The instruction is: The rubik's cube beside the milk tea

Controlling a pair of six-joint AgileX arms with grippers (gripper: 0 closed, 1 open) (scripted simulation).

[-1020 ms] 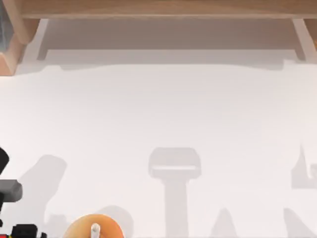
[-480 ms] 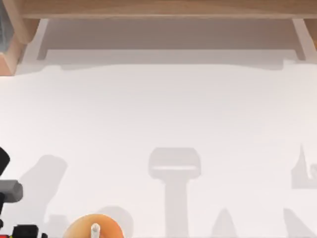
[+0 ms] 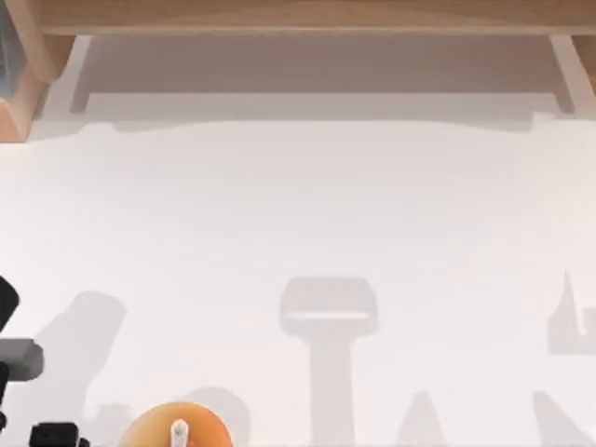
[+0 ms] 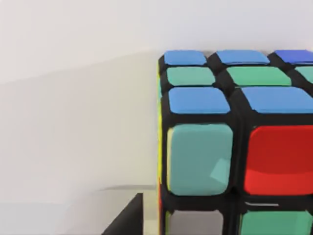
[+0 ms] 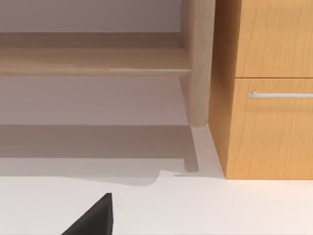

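The rubik's cube point(image 4: 230, 147) looms very close in the left wrist view, with blue, green, teal and red stickers on a black frame. It rests on the white table. A dark part of my left gripper point(image 4: 124, 220) sits right beside the cube's near lower corner. In the top view the milk tea point(image 3: 175, 428) is an orange-tan disc with a white straw at the bottom edge, left of centre. My left arm point(image 3: 14, 358) enters at the far left, just left of the cup. A dark tip of my right gripper point(image 5: 93, 218) hangs over bare table.
A wooden shelf point(image 3: 298, 19) runs along the back of the table. In the right wrist view a wooden cabinet point(image 5: 266, 122) with a drawer handle point(image 5: 281, 94) stands beside a shelf post point(image 5: 198, 63). The white tabletop point(image 3: 298, 205) spreads wide between shelf and cup.
In the top view the red specks beside the black part at the lower left edge have slipped out of the picture. The black part sits slightly lower. The milk tea has not moved.
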